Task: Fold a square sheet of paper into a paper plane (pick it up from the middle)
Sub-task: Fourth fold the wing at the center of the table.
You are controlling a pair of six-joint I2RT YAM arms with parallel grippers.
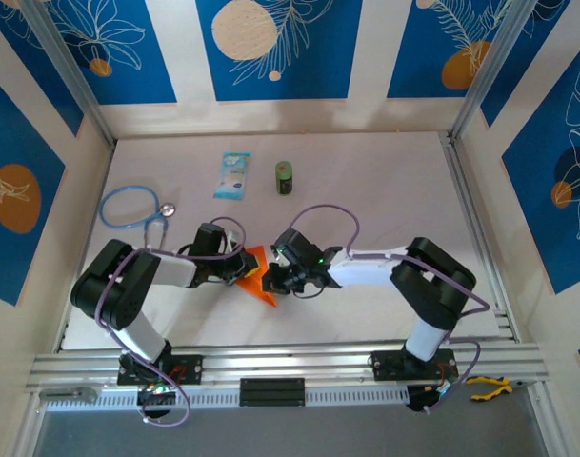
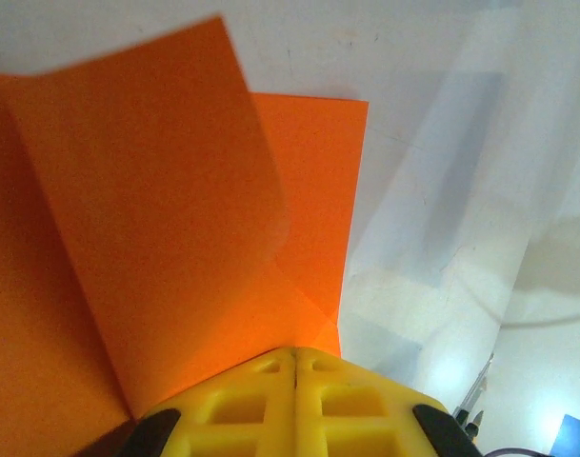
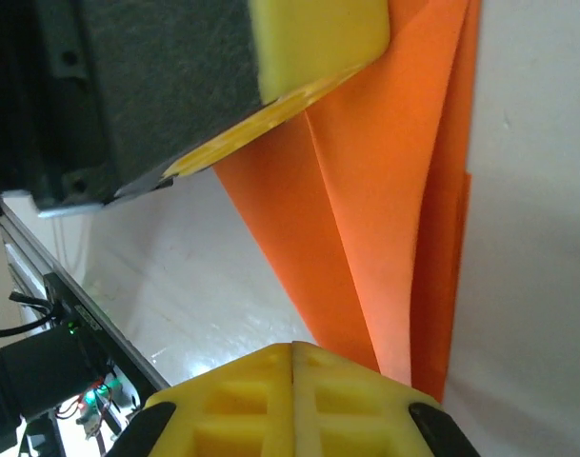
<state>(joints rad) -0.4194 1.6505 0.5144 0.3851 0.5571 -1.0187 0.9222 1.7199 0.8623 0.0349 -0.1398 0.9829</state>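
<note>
The square sheet of paper (image 1: 259, 283) is bright orange and folded into a pointed wedge, a rough paper plane shape, lying on the table between both arms. My left gripper (image 1: 240, 269) is at its left side. In the left wrist view the left gripper (image 2: 295, 354) is shut on the sheet (image 2: 156, 209), whose flaps rise up from the tips. My right gripper (image 1: 278, 276) is at the sheet's right side. In the right wrist view the right gripper (image 3: 292, 347) is shut, and the paper's upright folds (image 3: 366, 219) pass beside its right finger, not into the seam. The left gripper's yellow finger (image 3: 318, 29) touches the paper from above.
A light-blue packet (image 1: 232, 176) and a small green can (image 1: 285, 177) lie at the back of the table. A blue stethoscope (image 1: 132, 205) is at the left. The aluminium rail (image 1: 290, 362) runs along the near edge, with yellow-handled pliers (image 1: 490, 386) at its right end.
</note>
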